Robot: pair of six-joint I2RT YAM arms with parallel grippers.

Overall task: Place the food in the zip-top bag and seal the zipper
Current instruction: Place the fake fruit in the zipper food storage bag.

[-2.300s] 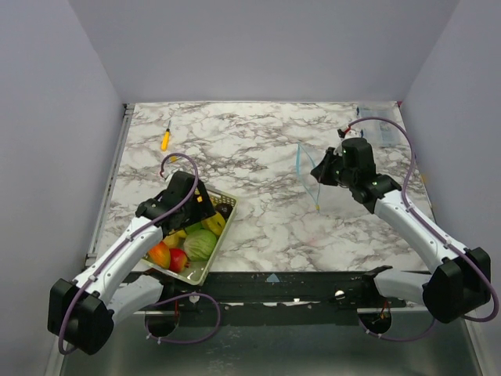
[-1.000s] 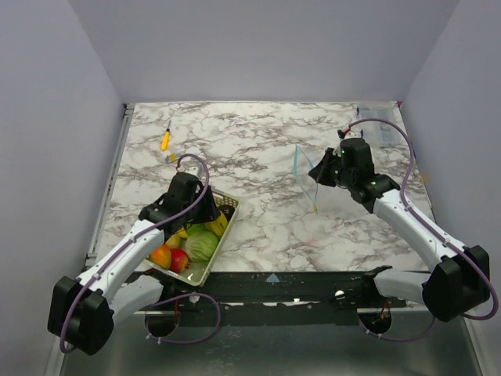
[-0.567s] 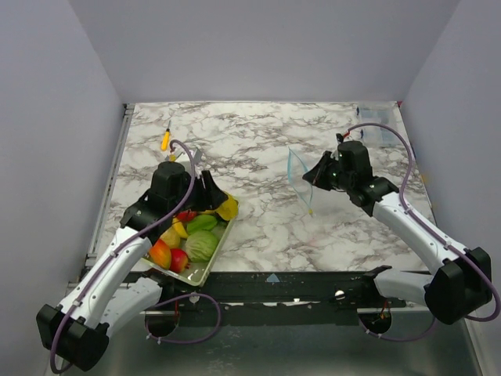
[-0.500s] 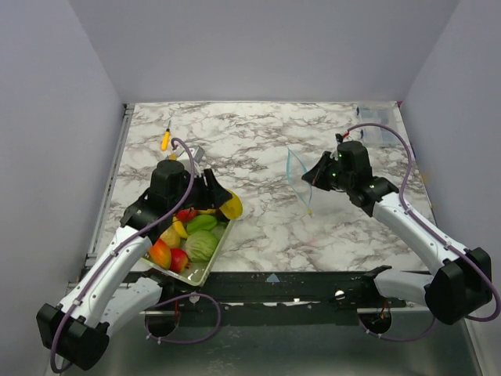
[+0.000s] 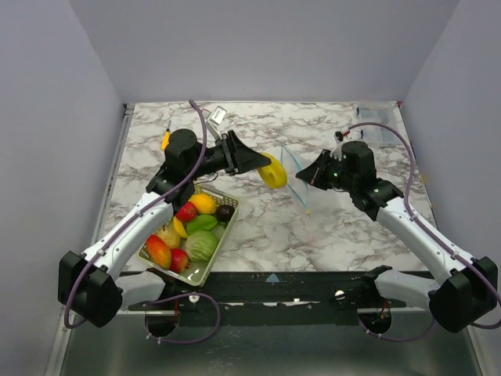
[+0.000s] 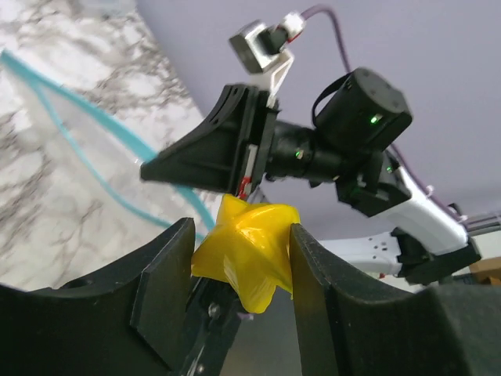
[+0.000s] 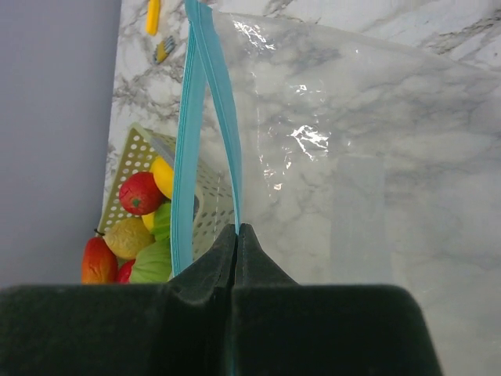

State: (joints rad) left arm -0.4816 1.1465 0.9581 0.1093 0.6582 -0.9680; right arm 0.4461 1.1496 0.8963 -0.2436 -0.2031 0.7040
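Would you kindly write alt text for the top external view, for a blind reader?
The left gripper holds a yellow toy fruit in the air beside the clear zip-top bag, which the right gripper holds up above the marble table. A pale green basket holds more toy food.

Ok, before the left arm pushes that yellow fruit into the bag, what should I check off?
1. Left claw grip on the glossy yellow toy fruit: ok, pinched between both fingers.
2. Right claw hold on the clear plastic zip-top bag: ok, shut on the light-blue zipper strip.
3. Zipper unsealed: ok, its two strips run apart.
4. Mouth wide enough for the fruit: cannot tell.
5. Fruit at the mouth: ok, close beside the rim, not yet inside.
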